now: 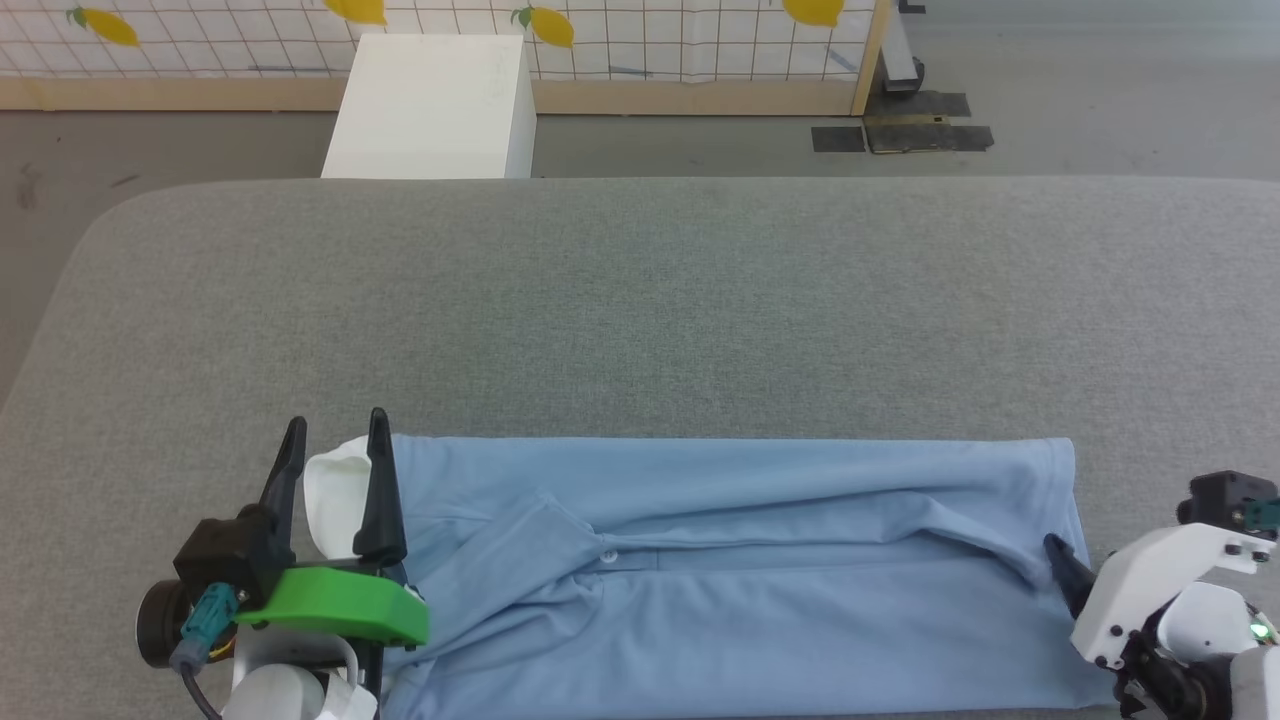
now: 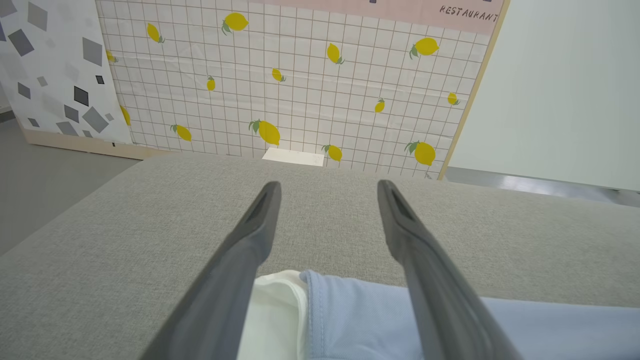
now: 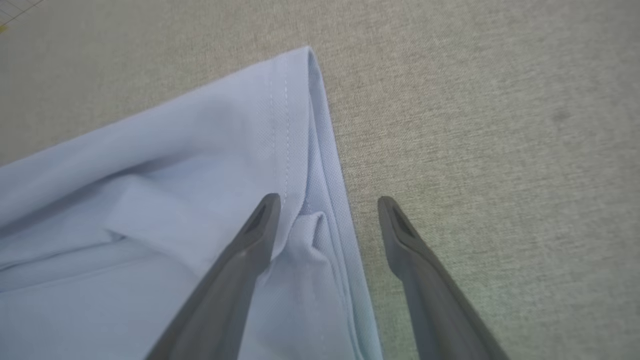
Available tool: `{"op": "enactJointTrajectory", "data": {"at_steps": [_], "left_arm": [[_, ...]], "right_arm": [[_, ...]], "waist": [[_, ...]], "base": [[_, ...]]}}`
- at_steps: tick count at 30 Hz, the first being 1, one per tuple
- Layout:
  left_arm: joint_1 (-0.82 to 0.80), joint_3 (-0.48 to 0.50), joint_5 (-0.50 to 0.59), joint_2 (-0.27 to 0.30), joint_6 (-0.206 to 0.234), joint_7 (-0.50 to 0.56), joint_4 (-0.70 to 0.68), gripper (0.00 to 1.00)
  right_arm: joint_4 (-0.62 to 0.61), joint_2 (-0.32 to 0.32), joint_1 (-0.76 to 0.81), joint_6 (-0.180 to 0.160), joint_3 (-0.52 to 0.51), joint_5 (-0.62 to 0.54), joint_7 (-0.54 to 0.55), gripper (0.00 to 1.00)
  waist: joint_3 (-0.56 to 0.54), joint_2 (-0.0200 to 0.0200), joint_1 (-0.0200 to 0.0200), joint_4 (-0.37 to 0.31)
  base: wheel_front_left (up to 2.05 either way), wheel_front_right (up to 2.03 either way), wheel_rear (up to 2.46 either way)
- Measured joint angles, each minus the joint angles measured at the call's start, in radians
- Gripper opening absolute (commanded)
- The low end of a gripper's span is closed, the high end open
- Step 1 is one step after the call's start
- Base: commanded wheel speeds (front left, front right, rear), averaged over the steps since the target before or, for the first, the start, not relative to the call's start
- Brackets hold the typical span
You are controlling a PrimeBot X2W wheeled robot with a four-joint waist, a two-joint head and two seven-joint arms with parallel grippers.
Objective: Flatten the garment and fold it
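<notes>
Light blue soft short-sleeved polo shirt (image 1: pixel 740 590), one item, lay as a long band across the near part of a grey woven-fabric table top (image 1: pixel 640 300), its white collar (image 1: pixel 335 495) at the robot's left and its stitched hem (image 3: pixel 330 165) at the right, with slack ridges running along its middle. Left gripper (image 1: pixel 337 416): fingers spread, straddling the collar, pinching nothing. Right gripper (image 3: pixel 327 202): fingers spread across the hem edge, one above cloth, the other above bare table. Hazards, as judged: a closing pinch might catch only the top layer at the hem, so the layers would part; an uneven pull from the two ends could deepen the ridges or drag the cloth over the near edge. Surroundings: white rectangular box (image 1: pixel 430 105), lemon-printed grid screen (image 1: pixel 650 40) and dark floor mats (image 1: pixel 905 125), all beyond the far edge, well apart from the shirt and judged no hindrance.
</notes>
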Motion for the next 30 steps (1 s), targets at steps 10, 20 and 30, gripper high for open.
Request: {"op": "enactJointTrajectory", "data": {"at_steps": [10,20,30], "left_arm": [[-0.006,0.049,0.026,-0.03,-0.039,0.0,0.013,1.0],[-0.005,0.066,0.036,-0.037,-0.055,0.0,0.018,1.0],[-0.005,0.065,0.049,-0.039,-0.061,0.0,0.022,1.0]], "right_arm": [[0.05,-0.013,-0.05,0.0,0.015,-0.013,0.21,0.89],[-0.024,-0.007,-0.017,0.0,0.032,0.035,0.281,0.0],[-0.049,0.009,0.002,0.001,-0.201,-0.124,0.149,0.0]], "waist": [[0.012,0.0,0.0,0.019],[0.014,0.0,0.0,0.012],[0.011,0.0,0.0,0.005]], "base": [[0.0,0.0,0.0],[0.0,0.0,0.0],[0.0,0.0,0.0]]}}
